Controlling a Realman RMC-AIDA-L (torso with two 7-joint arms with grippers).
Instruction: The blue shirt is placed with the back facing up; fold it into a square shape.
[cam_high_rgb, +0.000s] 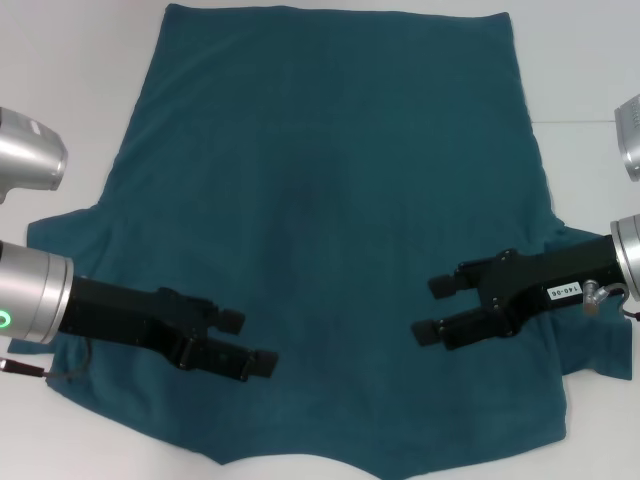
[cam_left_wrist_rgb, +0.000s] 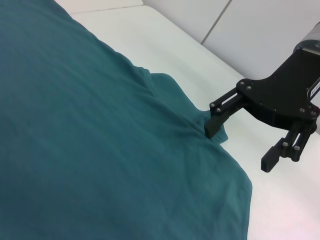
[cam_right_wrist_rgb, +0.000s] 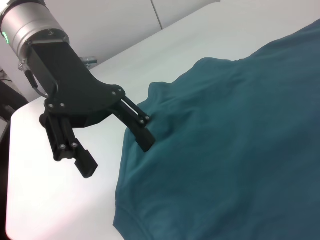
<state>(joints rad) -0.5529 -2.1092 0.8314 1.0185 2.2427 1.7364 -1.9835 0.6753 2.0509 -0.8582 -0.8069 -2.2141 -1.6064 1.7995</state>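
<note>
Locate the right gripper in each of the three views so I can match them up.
Head view: the right gripper is at the right, open, over the blue shirt near its right sleeve.
Left wrist view: it shows at the far side, one finger by the sleeve, the other over the white table.
Right wrist view: not in it; the gripper there is the left gripper.
Shared landmark: the shirt's right sleeve.

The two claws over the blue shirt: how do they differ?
The left claw reaches in from the robot's left, low over the blue shirt, near its sleeve; the right claw reaches in from the robot's right and sits slightly farther up. Only the right carries a white label. Both are black, open and empty.
</note>
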